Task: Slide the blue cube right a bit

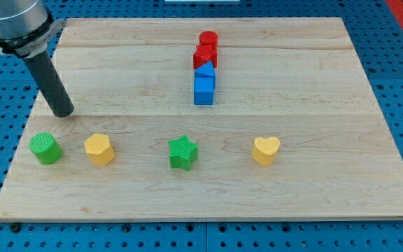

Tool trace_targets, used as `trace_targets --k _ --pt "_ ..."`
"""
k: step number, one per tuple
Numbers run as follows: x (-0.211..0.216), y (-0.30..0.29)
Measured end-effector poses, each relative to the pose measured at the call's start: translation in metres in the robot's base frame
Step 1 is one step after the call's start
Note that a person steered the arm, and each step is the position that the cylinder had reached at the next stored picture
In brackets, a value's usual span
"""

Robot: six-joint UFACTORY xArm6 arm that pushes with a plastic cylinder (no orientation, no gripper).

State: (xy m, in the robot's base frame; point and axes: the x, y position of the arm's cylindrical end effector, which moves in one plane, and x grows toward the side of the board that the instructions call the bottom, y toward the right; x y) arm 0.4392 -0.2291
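The blue cube [203, 91] sits on the wooden board [313, 84], above the middle of the view. A second blue block [206, 71] touches its top side, with a red star-like block [203, 56] and a red cylinder [208, 40] stacked in a column above that. My tip [63, 113] rests on the board at the view's left, far to the left of the blue cube and a little lower. It touches no block.
Along the view's lower part lie a green cylinder [45, 148], a yellow hexagon-like block [99, 149], a green star [182, 152] and a yellow heart [265, 150]. The green cylinder is just below my tip.
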Motion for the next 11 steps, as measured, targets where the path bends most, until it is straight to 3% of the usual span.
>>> trace_targets --k 10,11 --pt "-0.015 0.002" --pt "-0.015 0.042"
